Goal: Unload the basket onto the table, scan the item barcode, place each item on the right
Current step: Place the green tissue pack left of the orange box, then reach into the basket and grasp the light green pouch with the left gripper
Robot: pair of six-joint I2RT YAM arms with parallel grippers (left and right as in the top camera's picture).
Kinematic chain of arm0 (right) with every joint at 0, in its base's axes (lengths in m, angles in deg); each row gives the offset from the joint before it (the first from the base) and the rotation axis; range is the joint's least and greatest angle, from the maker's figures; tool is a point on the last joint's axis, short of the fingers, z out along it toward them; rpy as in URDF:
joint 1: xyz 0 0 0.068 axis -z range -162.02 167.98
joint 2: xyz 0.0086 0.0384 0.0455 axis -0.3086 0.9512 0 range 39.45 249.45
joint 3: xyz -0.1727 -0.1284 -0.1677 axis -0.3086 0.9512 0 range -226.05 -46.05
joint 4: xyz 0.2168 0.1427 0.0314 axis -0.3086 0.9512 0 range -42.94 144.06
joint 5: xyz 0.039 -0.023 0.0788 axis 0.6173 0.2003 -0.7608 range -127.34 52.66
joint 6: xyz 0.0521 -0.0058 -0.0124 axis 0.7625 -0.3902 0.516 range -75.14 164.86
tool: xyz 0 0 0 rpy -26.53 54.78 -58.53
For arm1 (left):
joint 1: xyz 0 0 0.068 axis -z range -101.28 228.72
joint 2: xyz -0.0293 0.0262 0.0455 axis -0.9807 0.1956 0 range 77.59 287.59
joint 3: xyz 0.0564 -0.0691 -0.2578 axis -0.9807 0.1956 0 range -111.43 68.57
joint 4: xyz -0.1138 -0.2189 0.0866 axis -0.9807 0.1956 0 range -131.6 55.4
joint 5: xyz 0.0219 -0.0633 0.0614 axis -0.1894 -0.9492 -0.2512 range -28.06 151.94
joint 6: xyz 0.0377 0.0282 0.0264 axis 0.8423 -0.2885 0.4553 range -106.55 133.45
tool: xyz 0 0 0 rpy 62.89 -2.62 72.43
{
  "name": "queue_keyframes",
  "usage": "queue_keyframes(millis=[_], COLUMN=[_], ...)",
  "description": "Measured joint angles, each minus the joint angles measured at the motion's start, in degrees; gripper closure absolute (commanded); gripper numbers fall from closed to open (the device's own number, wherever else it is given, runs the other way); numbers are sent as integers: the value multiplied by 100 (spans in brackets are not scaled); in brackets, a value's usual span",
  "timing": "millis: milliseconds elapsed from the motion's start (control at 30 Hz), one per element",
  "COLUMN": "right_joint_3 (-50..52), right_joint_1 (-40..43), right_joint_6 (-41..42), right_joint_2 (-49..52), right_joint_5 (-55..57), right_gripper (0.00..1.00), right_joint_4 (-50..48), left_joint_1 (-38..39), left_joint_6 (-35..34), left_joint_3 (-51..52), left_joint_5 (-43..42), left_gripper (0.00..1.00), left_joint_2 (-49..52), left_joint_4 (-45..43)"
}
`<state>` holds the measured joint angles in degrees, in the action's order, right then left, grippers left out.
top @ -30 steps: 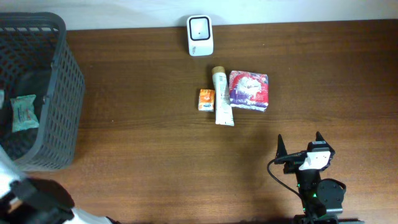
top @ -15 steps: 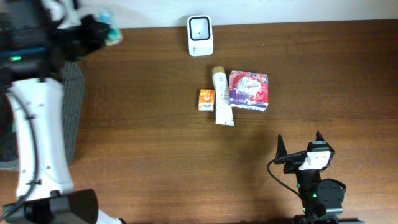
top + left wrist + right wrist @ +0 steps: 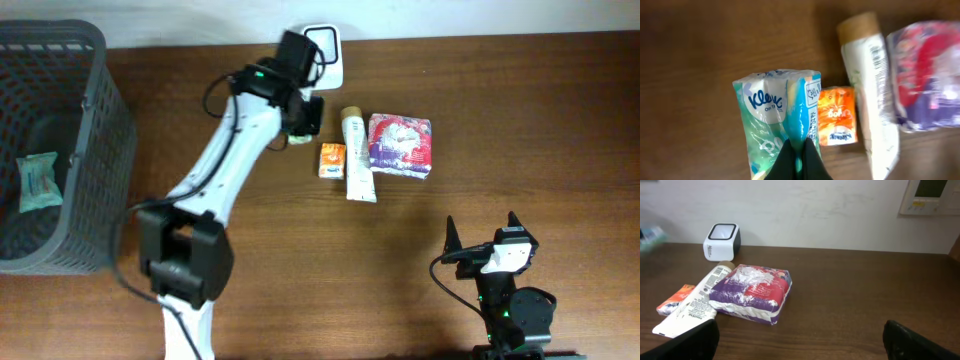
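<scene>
A: Left tool (image 3: 799, 155) status?
B: Clamped shut on the tissue pack (image 3: 780, 115), near the scanner (image 3: 330, 62). Gripping the seam probably leaves its print readable.
A: Right tool (image 3: 482, 228)?
B: Fully spread, empty, idle above the desk (image 3: 500, 120).

In the middle of the left wrist view, "Klee" is read in blue script on the green tissue pack (image 3: 777, 120), with "On T" beneath it, cut off by a fold. Just to its right, "Sof" is made out on the orange pack (image 3: 838, 116). Print on the white tube (image 3: 875, 95) and the scanner (image 3: 721, 241) is too small to be read.
</scene>
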<state>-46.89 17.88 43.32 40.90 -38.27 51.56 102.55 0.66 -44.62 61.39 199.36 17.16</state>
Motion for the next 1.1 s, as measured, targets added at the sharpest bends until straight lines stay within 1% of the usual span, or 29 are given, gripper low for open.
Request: queue_keyframes(millis=[33, 167, 200, 233, 267, 300, 333, 433, 500, 533, 567, 600, 667, 733, 800, 833, 900, 933, 1100], right_joint_3=[0, 0, 0, 0, 0, 0, 0, 0, 0, 0, 0, 0, 0, 0, 0, 0, 0, 0, 0], right_joint_1=[0, 0, 0, 0, 0, 0, 0, 0, 0, 0, 0, 0, 0, 0, 0, 0, 0, 0, 0], right_joint_6=[0, 2, 0, -2, 0, 0, 0, 2, 0, 0, 2, 2, 2, 0, 2, -4, 0, 0, 2], right_joint_2=[0, 0, 0, 0, 0, 0, 0, 0, 0, 0, 0, 0, 0, 0, 0, 0, 0, 0, 0], right_joint_5=[2, 2, 2, 0, 0, 2, 2, 0, 0, 2, 2, 2, 2, 0, 2, 0, 2, 2, 2], right_gripper=[1, 1, 1, 1, 1, 1, 1, 1, 1, 1, 1, 1, 1, 1, 1, 1, 1, 1, 1], right_joint_4=[0, -2, 0, -2, 0, 0, -2, -2, 0, 0, -2, -2, -2, 0, -2, 0, 0, 0, 0], left_joint_1=[28, 37, 37, 37, 46, 50, 59, 59, 52, 33, 4, -63, -205, -452, -717, -839, -1137, -1427, -2553], left_joint_6=[0, -101, -175, -240, -278, -326, -369, -396, -367, -337, -315, -295, -271, -249, -236, -236, -236, -238, -238], left_joint_3=[0, 2, 2, 2, 2, 2, 2, -2, -129, -439, -826, -1429, -2251, -3167, -3838, -4002, -4199, -4232, -4240], left_joint_5=[0, 4, -2, -4, -4, -4, -7, -4, -2, 2, 35, 105, 170, 249, 271, 289, 367, 450, 546], left_gripper=[100, 94, 90, 76, 55, 29, 29, 21, 21, 20, 12, 8, 1, 1, 1, 1, 1, 1, 1], left_joint_2=[162, 673, 763, 833, 876, 911, 920, 920, 922, 929, 929, 925, 841, 605, 243, 72, -332, -619, -1034], left_joint_4=[-2, -4, -7, -20, -52, -103, -120, -81, 105, 446, 717, 973, 1427, 1871, 2218, 2302, 2350, 2361, 2474])
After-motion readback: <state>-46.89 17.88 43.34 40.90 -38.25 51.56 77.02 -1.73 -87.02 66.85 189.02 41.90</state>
